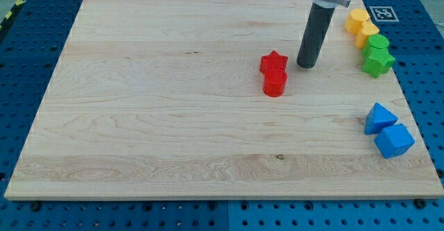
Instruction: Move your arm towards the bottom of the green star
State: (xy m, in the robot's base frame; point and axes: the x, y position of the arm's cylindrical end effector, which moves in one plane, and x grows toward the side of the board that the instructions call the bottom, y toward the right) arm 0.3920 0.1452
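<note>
The green star (377, 63) lies near the board's right edge, below a second green block (379, 44) that touches it. My tip (305, 66) rests on the board to the left of the green star, about level with it, with a clear gap between them. It stands just right of the red star (274, 61). The rod rises from the tip toward the view's top.
A red cylinder (275, 83) touches the red star from below. Two yellow blocks (362, 24) sit above the green ones at the top right. A blue triangle (379, 117) and a blue cube (394, 140) lie at the lower right. The wooden board (152, 106) ends close to the right-hand blocks.
</note>
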